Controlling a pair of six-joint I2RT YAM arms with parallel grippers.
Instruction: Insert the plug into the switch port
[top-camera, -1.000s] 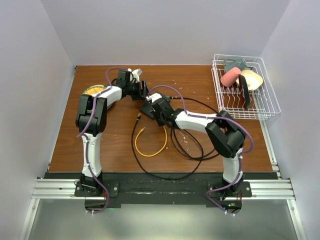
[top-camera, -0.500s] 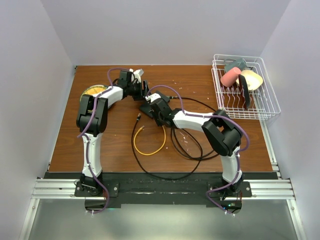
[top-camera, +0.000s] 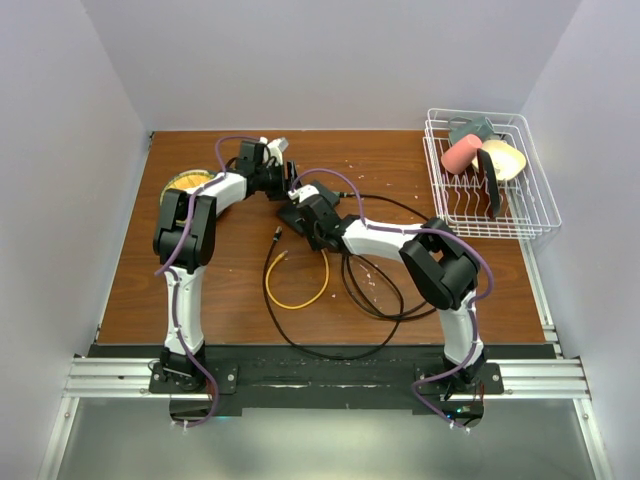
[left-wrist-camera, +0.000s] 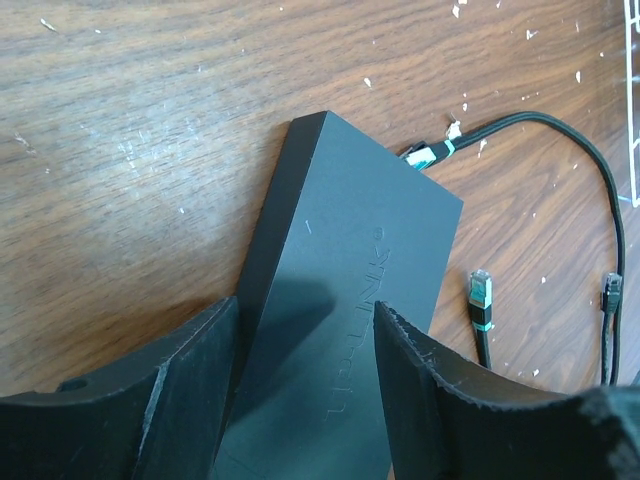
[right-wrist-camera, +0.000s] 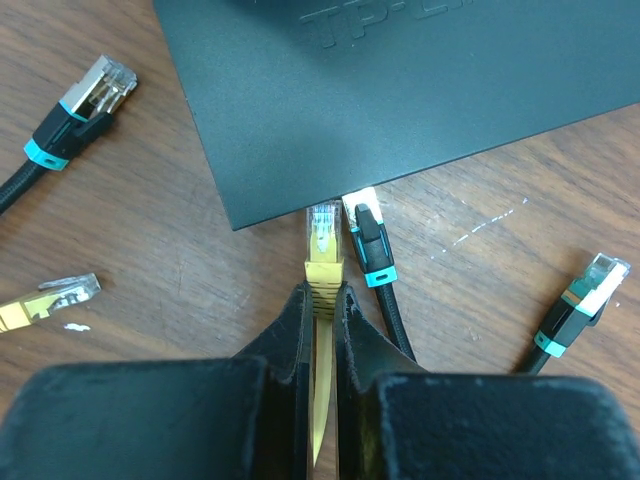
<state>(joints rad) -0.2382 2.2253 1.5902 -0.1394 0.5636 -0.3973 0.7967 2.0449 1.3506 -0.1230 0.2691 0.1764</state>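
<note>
The switch (top-camera: 300, 205) is a flat dark box at the table's middle back; its port row faces the right arm, and the sockets themselves are hidden. My right gripper (right-wrist-camera: 323, 292) is shut on the yellow plug (right-wrist-camera: 323, 235), whose clear tip touches the switch's (right-wrist-camera: 400, 90) near edge, beside a black teal-banded plug (right-wrist-camera: 368, 245) seated there. In the top view, the right gripper (top-camera: 312, 217) is at the switch's near side. My left gripper (left-wrist-camera: 305, 305) is partly open at the switch (left-wrist-camera: 350, 260), one finger beside it and one over its top, at its far end in the top view (top-camera: 287, 180).
The yellow cable (top-camera: 300, 290) and black cables (top-camera: 375, 290) loop on the table in front. Loose plugs lie near the switch (right-wrist-camera: 85, 105), (right-wrist-camera: 590, 290), (left-wrist-camera: 481, 300). A white wire rack (top-camera: 535, 205) with dishes stands at the back right. A yellow round object (top-camera: 185, 182) lies back left.
My right gripper has moved left and slightly down with the yellow plug, toward the switch's edge. The left gripper shifted slightly at first, then stayed still.
</note>
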